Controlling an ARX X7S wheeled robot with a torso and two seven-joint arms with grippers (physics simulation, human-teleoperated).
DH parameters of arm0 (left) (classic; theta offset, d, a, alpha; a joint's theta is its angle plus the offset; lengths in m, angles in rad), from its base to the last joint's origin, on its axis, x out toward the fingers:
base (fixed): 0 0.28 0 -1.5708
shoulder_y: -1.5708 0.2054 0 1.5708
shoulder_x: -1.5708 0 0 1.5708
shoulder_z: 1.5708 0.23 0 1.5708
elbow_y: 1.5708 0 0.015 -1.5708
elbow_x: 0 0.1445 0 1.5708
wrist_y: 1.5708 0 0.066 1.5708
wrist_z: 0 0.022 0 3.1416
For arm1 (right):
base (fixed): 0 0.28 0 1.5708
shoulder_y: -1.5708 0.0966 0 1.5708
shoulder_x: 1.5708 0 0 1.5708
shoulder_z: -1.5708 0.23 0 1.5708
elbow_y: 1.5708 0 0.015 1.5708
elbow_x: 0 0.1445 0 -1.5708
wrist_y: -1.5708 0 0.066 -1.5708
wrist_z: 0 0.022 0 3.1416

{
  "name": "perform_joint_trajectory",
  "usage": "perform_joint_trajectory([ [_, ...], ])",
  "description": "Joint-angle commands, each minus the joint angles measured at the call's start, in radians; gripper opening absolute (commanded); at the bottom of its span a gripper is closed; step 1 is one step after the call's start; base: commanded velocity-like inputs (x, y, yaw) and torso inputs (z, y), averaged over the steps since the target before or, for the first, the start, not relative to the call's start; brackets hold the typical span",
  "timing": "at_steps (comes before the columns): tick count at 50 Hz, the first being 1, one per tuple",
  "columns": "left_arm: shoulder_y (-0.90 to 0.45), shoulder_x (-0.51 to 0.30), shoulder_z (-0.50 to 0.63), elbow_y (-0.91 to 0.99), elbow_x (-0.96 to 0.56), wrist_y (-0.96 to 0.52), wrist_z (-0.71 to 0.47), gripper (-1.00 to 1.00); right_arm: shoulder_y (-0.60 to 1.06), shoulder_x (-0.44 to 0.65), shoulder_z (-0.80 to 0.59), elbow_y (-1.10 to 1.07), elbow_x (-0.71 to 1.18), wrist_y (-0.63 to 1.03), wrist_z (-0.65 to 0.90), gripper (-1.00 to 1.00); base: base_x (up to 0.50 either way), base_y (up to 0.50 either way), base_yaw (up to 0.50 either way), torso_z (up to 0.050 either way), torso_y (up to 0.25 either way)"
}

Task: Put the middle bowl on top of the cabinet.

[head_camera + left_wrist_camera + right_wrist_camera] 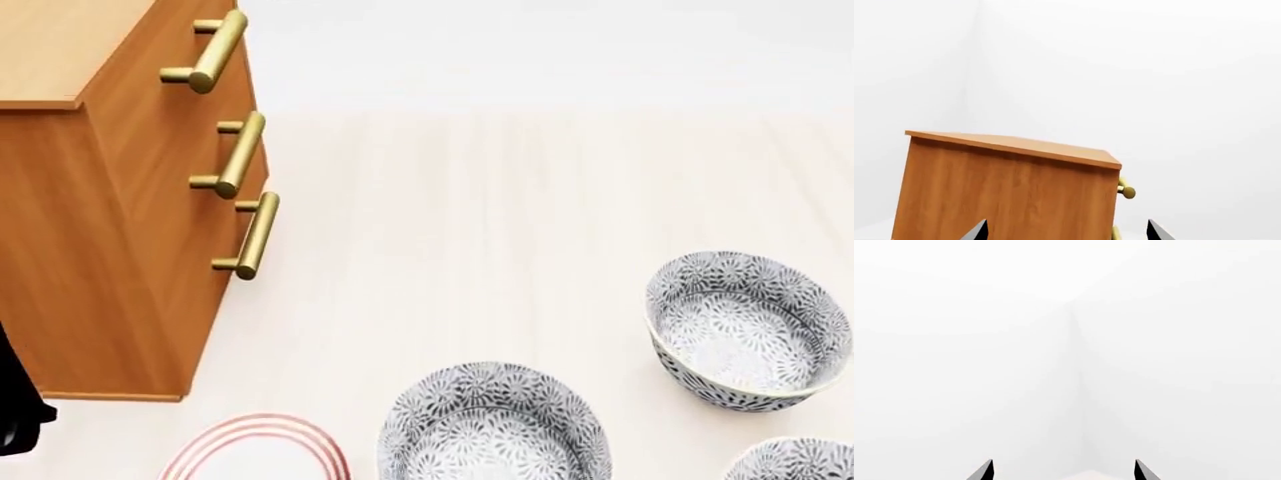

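Only the head view shows the bowls. Three grey-and-white flowery bowls sit on the pale worktop (534,200). The middle bowl (493,425) is near the bottom edge of that view, with another bowl (747,330) further back to the right and a third bowl (801,462) cut off in the bottom right corner. A white plate with red rings (260,450) lies just left of the middle bowl. The cabinet (94,250) stands at the left, with three brass handles (240,155) on its front.

The left wrist view shows the cabinet (1007,190) from the side, with no bowl. The left fingers (1066,231) are spread wide apart and hold nothing. The right wrist view shows only white walls. The right fingers (1063,471) are also spread wide and hold nothing.

The middle bowl is not between either pair of fingers. One finger shows at the left edge of the head view.
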Motion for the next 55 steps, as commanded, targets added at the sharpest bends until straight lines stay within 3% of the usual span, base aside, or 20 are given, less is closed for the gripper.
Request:
perform_joint_trajectory([
  [1,0.001,-0.002,-0.006,-0.003,-0.018,-0.01,-0.013,1.0,-0.003,0.006,-0.001,-0.004,-0.008,0.01,0.013,1.0,0.5,0.0,0.0,0.0,0.0],
  [10,0.006,0.003,-0.019,-0.002,-0.058,-0.027,-0.026,1.0,-0.007,0.006,0.002,-0.005,-0.009,0.001,0.02,1.0,0.0,0.0,0.0,0.0,0.002],
  [18,0.103,0.005,0.02,0.13,-0.271,-0.144,-0.012,1.0,0.0,0.007,-0.021,-0.005,-0.045,0.008,0.027,1.0,0.0,0.0,0.0,0.0,0.0],
  [27,0.166,-0.007,0.049,0.235,-0.39,-0.21,-0.05,1.0,-0.034,0.0,0.0,-0.013,-0.03,-0.019,0.028,1.0,0.0,0.0,0.0,0.0,0.0],
  [39,0.159,0.047,0.153,0.292,-0.348,-0.206,-0.088,1.0,-0.032,0.004,-0.006,-0.017,-0.035,-0.017,0.039,1.0,0.0,0.0,0.0,0.0,0.0],
  [43,0.144,0.091,0.157,0.289,-0.465,-0.235,-0.144,1.0,-0.035,0.004,-0.002,-0.017,-0.03,-0.022,0.041,1.0,0.0,0.0,0.0,0.0,0.0],
  [55,0.027,0.17,0.266,0.28,-0.526,-0.412,-0.389,1.0,-0.036,0.009,-0.004,-0.013,-0.03,-0.027,0.046,1.0,0.0,0.0,0.0,0.0,0.0],
])
